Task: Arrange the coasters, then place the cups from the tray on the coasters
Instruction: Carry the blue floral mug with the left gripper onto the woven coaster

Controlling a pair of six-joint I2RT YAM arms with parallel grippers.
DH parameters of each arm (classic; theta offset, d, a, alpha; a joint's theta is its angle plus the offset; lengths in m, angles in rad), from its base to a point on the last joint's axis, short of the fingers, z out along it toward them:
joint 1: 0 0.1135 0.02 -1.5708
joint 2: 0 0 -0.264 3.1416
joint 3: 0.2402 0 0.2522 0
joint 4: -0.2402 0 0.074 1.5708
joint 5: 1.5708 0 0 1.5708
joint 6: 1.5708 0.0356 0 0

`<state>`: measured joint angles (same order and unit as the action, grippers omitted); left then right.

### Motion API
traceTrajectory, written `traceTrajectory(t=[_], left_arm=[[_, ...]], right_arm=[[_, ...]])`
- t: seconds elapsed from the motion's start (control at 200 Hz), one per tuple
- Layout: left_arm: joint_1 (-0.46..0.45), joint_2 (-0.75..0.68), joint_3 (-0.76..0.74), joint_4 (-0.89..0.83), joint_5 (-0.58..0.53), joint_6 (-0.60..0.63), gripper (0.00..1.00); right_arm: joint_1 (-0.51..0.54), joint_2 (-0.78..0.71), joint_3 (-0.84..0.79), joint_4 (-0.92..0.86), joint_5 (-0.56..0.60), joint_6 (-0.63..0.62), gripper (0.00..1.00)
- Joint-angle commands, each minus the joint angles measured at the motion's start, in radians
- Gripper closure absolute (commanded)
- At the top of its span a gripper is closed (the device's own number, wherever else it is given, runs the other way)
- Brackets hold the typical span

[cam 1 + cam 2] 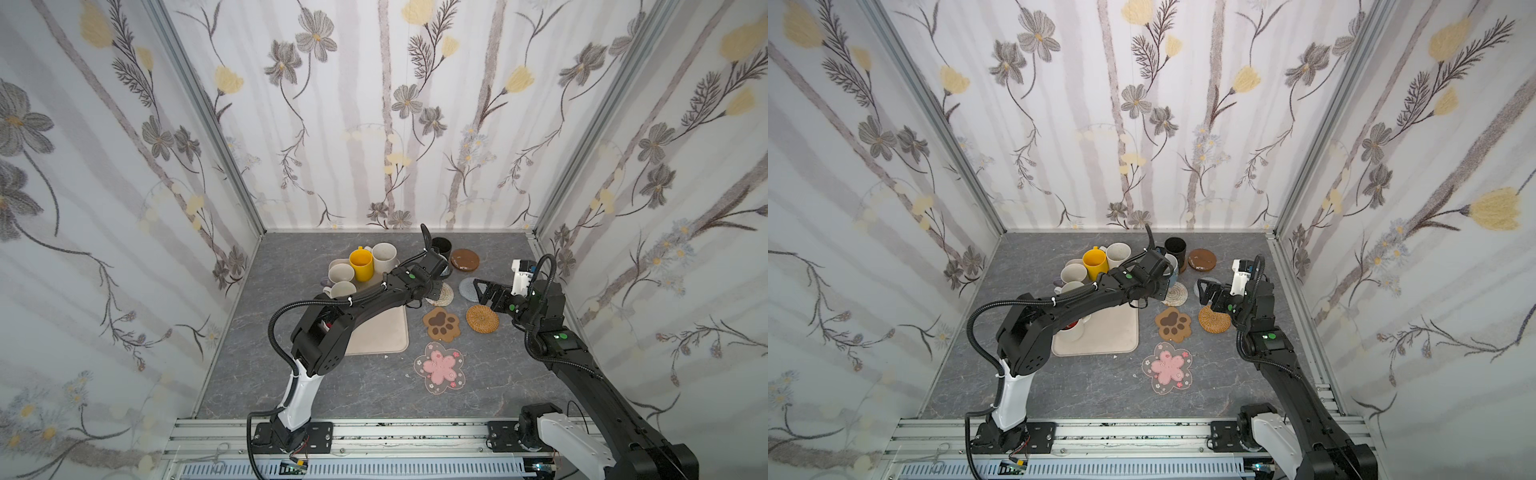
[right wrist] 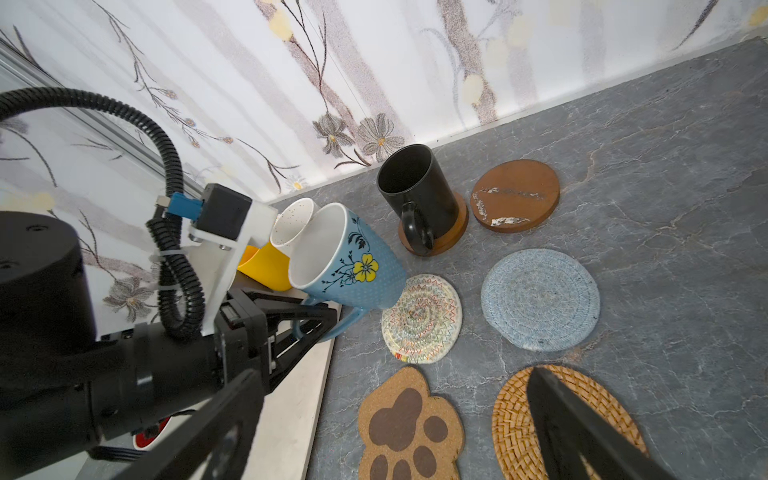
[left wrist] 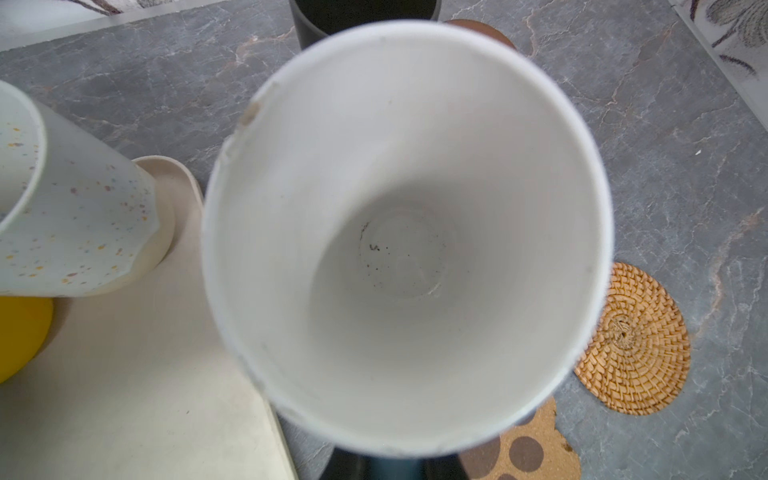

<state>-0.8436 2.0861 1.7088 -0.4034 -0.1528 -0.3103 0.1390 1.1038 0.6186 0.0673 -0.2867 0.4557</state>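
Left claw (image 2: 320, 318): clamped on blue mug (image 2: 353, 266) handle, mug tilted at woven coaster (image 2: 422, 318) edge.
Right claw (image 1: 483, 292): spread apart, empty.

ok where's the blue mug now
In the right wrist view the blue mug hangs tilted by its handle in the left gripper, by the woven coaster, near the black mug.

Robot lab booth: floral wallpaper panels (image 1: 374, 124), aluminium frame (image 1: 208, 116), arms (image 1: 303, 386) bolted to rail (image 1: 415, 432), faux-marble tabletop (image 1: 332, 395).
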Motion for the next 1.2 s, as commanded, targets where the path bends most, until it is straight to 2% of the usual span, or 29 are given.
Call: traceTrajectory(t=[0.0, 0.654, 1.194], left_arm=[[-0.002, 0.026, 0.025, 0.016, -0.001, 0.004, 1.00], [-0.014, 0.109, 0.040, 0.016, -0.005, -0.036, 1.00], [-0.039, 0.058, 0.061, 0.032, -0.059, -0.070, 1.00]], right_arm=[[-0.004, 0.000, -0.005, 0.075, -0.025, 0.024, 0.00], [-0.006, 0.008, -0.023, 0.101, -0.031, 0.031, 0.00], [-0.006, 0.006, -0.029, 0.106, -0.030, 0.029, 0.00]])
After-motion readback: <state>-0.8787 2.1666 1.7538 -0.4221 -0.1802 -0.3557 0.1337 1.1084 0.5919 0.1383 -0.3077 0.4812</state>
